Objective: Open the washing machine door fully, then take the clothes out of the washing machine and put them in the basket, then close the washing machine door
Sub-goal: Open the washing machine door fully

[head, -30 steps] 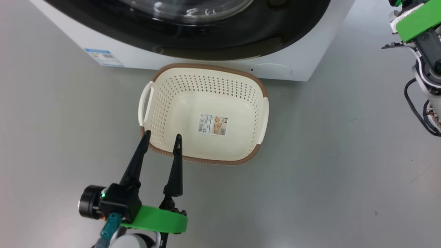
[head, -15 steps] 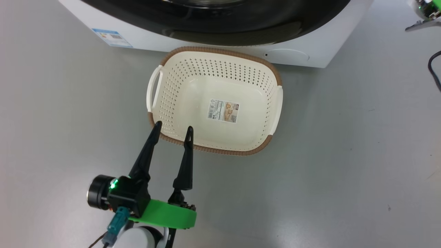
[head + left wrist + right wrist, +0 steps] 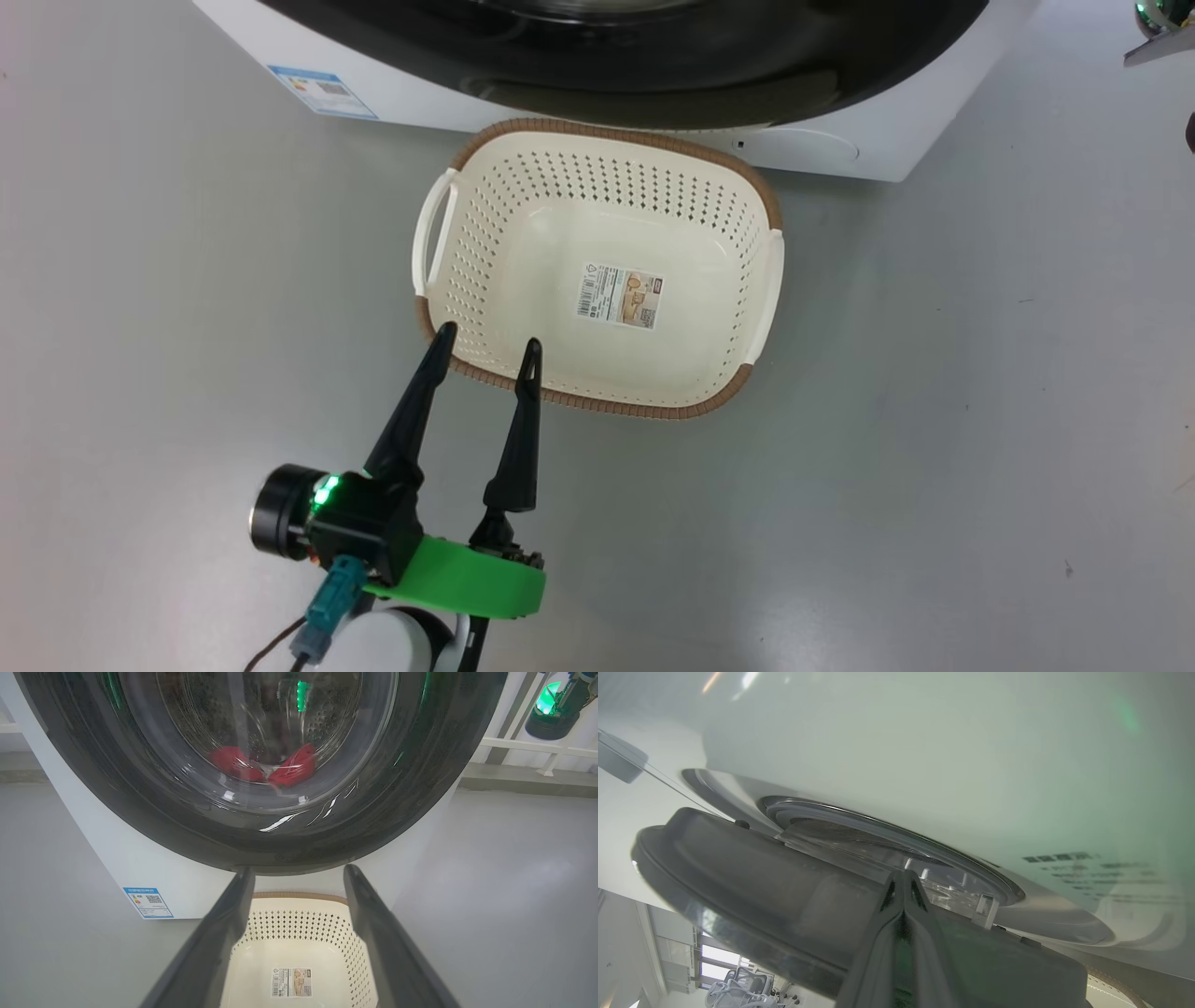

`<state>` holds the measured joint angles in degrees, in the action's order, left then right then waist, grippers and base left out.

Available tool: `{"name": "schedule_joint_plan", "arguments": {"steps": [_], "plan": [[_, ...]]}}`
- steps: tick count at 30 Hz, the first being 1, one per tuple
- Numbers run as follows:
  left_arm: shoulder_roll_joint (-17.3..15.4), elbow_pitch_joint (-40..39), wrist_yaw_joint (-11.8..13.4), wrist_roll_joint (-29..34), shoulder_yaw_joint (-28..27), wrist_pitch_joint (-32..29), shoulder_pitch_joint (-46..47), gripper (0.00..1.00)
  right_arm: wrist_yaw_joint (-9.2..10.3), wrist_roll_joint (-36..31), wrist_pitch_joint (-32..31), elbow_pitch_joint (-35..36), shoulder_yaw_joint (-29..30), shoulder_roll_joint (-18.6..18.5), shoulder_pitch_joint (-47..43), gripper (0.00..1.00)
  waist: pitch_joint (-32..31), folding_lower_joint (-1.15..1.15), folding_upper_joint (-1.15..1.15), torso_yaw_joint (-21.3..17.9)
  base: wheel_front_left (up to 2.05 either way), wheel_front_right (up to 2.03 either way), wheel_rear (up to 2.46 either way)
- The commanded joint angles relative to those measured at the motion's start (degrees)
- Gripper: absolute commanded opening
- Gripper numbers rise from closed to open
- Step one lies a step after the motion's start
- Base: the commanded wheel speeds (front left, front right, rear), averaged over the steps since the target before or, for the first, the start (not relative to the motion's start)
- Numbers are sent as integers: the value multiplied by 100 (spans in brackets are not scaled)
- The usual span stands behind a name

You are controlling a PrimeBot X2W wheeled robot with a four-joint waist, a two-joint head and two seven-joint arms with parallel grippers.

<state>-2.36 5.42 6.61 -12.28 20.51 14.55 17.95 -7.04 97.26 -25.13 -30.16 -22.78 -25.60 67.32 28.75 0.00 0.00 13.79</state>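
Over the basket [image 3: 597,403] rim, my left gripper [image 3: 489,336] has its fingers wide apart. My right gripper [image 3: 903,875] has its fingers pressed together by the washing machine door [image 3: 738,872]. Red clothes [image 3: 294,767] lie inside, behind the glass.

You get the washing machine door [image 3: 709,79] cut off at the top edge, and the clothes [image 3: 292,767] smeared behind reflections on its glass.

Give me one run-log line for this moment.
step: opening door | washing machine door: ajar | clothes: inside washing machine | basket: empty | left pincer: open, by basket rim | right pincer: shut, tips at door
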Motion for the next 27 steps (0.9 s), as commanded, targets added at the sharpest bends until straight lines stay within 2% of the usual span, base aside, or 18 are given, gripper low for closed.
{"name": "schedule_joint_plan", "arguments": {"steps": [1, 27], "plan": [[-52, -115, 53, -50, -143, 45, 8, 100, -45, 52, -109, 191, 4, 162, -79, 0, -29, 0, 0, -4, 0, 0, 0], [-52, -4, -69, 98, -318, 45, -414, 100, -45, -234, -1017, 1140, 235, 768, -1680, 0, -834, 0, 0, -177, 0, 0, 0]]}}
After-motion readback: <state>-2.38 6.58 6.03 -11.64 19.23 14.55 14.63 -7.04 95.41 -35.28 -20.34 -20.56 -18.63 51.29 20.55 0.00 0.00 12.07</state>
